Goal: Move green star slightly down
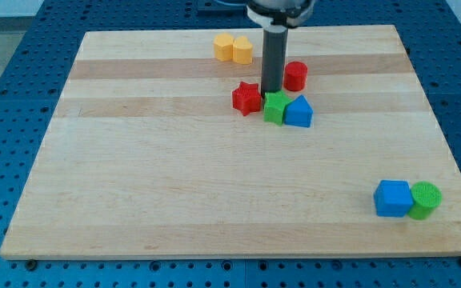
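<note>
The green star (pixel 275 108) lies on the wooden board (pixel 174 184), above the board's middle. It touches a blue block with a peaked top (pixel 298 112) on its right. A red star (pixel 246 98) sits just to its left. My tip (pixel 271 94) is at the green star's upper edge, between the red star and a red cylinder (pixel 295 75). The rod rises straight up from there to the view's top.
Two yellow blocks (pixel 233 49) sit side by side near the board's top edge. A blue cube (pixel 393 198) and a green cylinder (pixel 425 199) touch each other at the board's lower right. Blue perforated table surrounds the board.
</note>
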